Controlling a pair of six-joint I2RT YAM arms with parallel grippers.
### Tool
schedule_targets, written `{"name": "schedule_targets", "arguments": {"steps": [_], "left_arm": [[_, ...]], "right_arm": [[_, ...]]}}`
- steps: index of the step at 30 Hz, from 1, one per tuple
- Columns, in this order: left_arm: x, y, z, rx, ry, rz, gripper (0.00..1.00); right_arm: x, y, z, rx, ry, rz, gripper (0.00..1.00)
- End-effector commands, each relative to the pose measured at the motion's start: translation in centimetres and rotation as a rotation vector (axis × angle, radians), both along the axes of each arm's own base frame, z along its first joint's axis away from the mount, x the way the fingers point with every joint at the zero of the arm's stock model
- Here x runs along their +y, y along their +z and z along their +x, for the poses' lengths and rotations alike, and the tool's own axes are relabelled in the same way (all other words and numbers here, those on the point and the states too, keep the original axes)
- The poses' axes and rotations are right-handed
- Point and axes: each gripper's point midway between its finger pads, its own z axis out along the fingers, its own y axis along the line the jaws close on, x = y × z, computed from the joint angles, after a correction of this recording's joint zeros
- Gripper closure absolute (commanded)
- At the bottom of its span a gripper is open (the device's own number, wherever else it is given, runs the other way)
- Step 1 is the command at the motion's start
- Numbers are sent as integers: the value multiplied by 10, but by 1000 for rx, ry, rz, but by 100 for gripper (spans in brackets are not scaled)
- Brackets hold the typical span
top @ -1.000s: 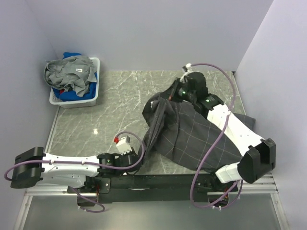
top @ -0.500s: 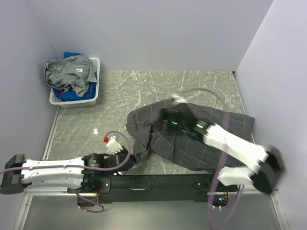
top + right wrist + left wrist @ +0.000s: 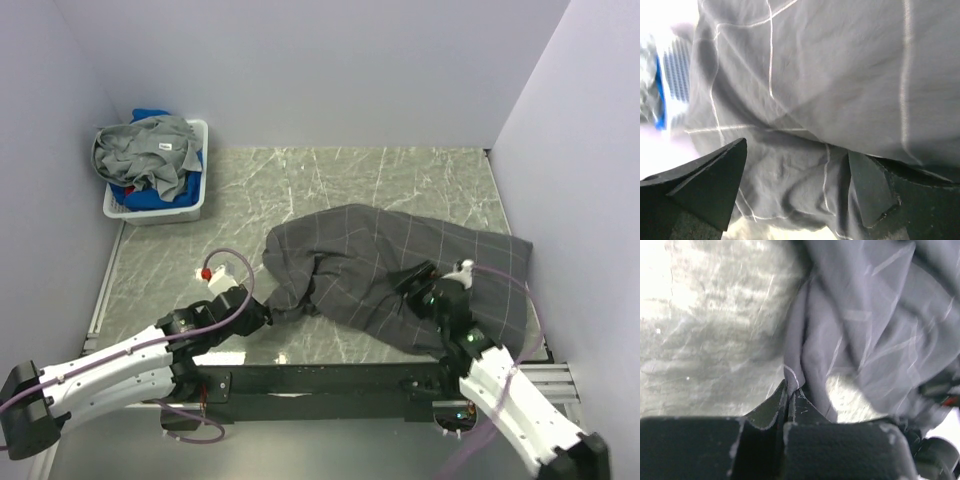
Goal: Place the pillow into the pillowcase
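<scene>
Dark charcoal-grey grid-lined fabric pillowcase (image 3: 400, 265) lies limp just ahead of left gripper (image 3: 790, 390), which is pinched on its folded edge, w/ right gripper (image 3: 797, 149) spread open right above it; soft, light, prob. slippy cloth, so grab at hem; pillow not visible, prob. inside.

— Overhead view?
— Bright and even, lit from above. Soft shadows only, a small glare spot on the table (image 3: 199, 273) at the left. Sharp except for the motion-blurred right arm.
— Left wrist?
— Blown out to white at the upper left, motion blur over the pillowcase (image 3: 875, 315), dark and soft in the near foreground.
— Right wrist?
— Overexposed along the left edge, weave fairly crisp mid-frame, dim and unfocused at the bottom.
</scene>
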Motion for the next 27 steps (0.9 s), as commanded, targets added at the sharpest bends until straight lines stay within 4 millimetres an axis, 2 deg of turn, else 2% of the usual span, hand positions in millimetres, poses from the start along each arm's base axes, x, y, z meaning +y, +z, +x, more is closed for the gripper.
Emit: {"name": "schedule_targets", "arguments": {"steps": [1, 2, 3, 4, 5, 6, 7, 8, 9, 11, 12, 13, 14, 15, 17, 18, 19, 20, 21, 22, 23, 24, 25, 26, 27], "left_arm": [[-4, -2, -17, 42, -76, -45, 99], [-1, -8, -21, 55, -74, -49, 99], [0, -4, -23, 50, -73, -79, 99], [1, -6, -26, 58, -70, -88, 99], [4, -9, -27, 61, -63, -90, 99], [4, -8, -29, 63, -59, -106, 99], [4, -9, -30, 68, -62, -113, 99], [4, -14, -33, 81, -66, -114, 99], [4, -15, -35, 87, -69, -119, 99], [-3, -21, -40, 105, -90, -158, 99], [-6, -24, -43, 121, -97, -173, 99], [-13, -25, -46, 132, -118, -201, 99], [-21, -28, -46, 124, -133, -229, 99], [-32, -28, -55, 135, -168, -251, 99], [-47, -22, -57, 102, -183, -247, 99], [-61, -29, -70, 113, -247, -198, 99], [-80, -12, -69, 89, -272, -204, 99], [-92, -10, -72, 90, -306, -179, 99], [-100, -32, -78, 117, -355, -71, 99], [-122, -18, -75, 103, -385, -80, 99], [-130, -21, -78, 112, -421, -63, 99], [-133, -33, -79, 119, -450, -16, 99], [-141, -29, -75, 105, -459, -28, 94], [-148, -22, -70, 83, -468, -59, 91], [-151, -22, -64, 79, -499, -72, 82]], "right_arm": [[-41, -15, 35, 84, -28, -21, 13], [-38, 9, 56, 46, 3, -17, 15], [-37, -18, 61, 179, 50, -48, 16], [-34, -18, 71, 210, 79, -48, 16], [-28, 3, 100, 162, 110, -34, 20], [-26, -20, 106, 246, 132, -33, 21], [-25, -20, 122, 235, 139, -45, 21], [-22, -3, 147, 211, 157, -56, 21], [-19, -23, 154, 276, 194, -79, 23], [-7, -16, 179, 277, 239, -114, 25], [-6, -13, 184, 270, 260, -160, 25], [-8, -1, 201, 241, 240, -221, 24], [-10, -5, 197, 278, 241, -262, 24], [-15, -1, 199, 271, 233, -296, 23], [-31, 12, 201, 252, 173, -341, 21], [-39, 17, 202, 241, 147, -356, 20], [-43, 21, 202, 231, 134, -364, 19], [-45, 31, 201, 216, 123, -373, 18], [-45, 37, 201, 205, 121, -375, 18], [-40, 42, 199, 192, 137, -365, 18], [-34, 59, 195, 154, 154, -351, 18], [-31, 67, 191, 137, 155, -349, 18], [-20, 65, 177, 135, 182, -353, 18], [-14, 89, 168, 61, 186, -344, 18], [-5, 94, 158, 40, 201, -335, 18]]}}
